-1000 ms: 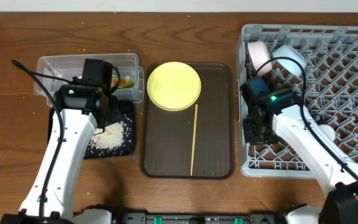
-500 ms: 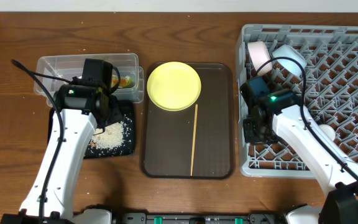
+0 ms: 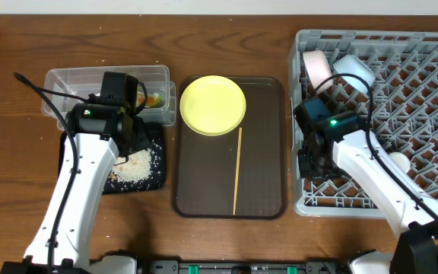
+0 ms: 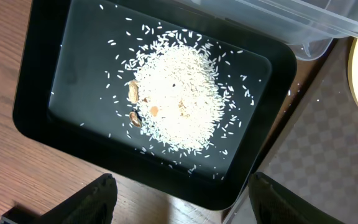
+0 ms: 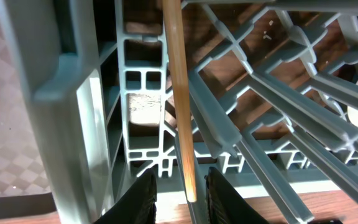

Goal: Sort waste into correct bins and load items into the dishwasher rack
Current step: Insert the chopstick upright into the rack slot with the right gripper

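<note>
A yellow-green printed snack wrapper (image 3: 154, 99) lies in the right end of the clear plastic rectangular tub (image 3: 71, 82); its print is too small to read. Just below the tub sits the shallow black rectangular tray (image 4: 39, 68), smooth and glossy with rounded corners. It holds a loose heap of white rice grains (image 4: 179, 99) with a few small brown bits in it and stray grains scattered around it. The left end effector (image 4: 182, 190) hovers over this tray, its dark fingers (image 4: 98, 198) spread wide with nothing between them.

In the middle of the wood-grain desk (image 3: 21, 46) is a larger brown serving tray (image 3: 265, 152) with a finely checked surface. A round yellow plate (image 3: 213, 105), matte and plain, rests at its far end. One thin wooden chopstick (image 3: 237, 171) lies lengthwise below the plate.

On the right stands the large square grey plastic lattice rack (image 3: 401, 84) with upright pegs. A pinkish-white bowl (image 3: 317, 68) and a light blue bowl (image 3: 353, 70) stand on edge in its far left corner, and a small white cup (image 3: 398, 161) sits nearer the front. The right end effector (image 5: 182, 186) is low at the rack's near left edge. Its fingers are only narrowly parted around a second wooden chopstick (image 5: 178, 93), which runs down through the lattice with a slight gap showing on either side.
</note>
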Robot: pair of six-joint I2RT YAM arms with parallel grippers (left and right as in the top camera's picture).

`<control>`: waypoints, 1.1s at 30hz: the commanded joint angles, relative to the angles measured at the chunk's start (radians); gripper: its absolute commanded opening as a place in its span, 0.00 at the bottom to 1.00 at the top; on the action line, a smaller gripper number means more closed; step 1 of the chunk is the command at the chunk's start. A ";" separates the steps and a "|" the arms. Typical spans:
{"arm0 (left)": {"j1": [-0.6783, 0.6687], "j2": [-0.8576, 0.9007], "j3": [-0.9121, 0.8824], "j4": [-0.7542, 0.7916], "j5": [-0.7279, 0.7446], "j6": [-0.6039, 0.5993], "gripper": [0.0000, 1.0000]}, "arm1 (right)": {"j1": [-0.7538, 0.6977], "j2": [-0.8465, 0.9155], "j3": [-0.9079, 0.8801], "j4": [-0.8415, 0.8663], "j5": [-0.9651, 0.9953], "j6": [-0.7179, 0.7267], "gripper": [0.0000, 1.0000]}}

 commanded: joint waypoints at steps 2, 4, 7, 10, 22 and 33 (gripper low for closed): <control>0.000 0.003 -0.003 -0.003 -0.002 -0.002 0.71 | -0.012 0.004 -0.004 0.008 0.017 0.015 0.22; 0.000 0.003 -0.003 -0.003 -0.002 -0.002 0.70 | -0.012 0.004 -0.004 0.008 0.017 0.015 0.19; 0.000 0.003 -0.003 -0.003 -0.002 -0.002 0.71 | -0.012 0.004 -0.004 0.008 0.017 0.015 0.14; 0.000 0.003 -0.003 -0.003 -0.002 -0.002 0.70 | -0.012 0.004 -0.004 0.008 0.016 0.015 0.10; 0.000 0.003 -0.003 -0.003 -0.002 -0.002 0.71 | -0.012 0.004 -0.004 -0.011 0.015 0.015 0.01; 0.000 0.003 -0.003 -0.003 -0.002 -0.002 0.71 | -0.012 -0.075 0.003 -0.035 -0.041 0.014 0.01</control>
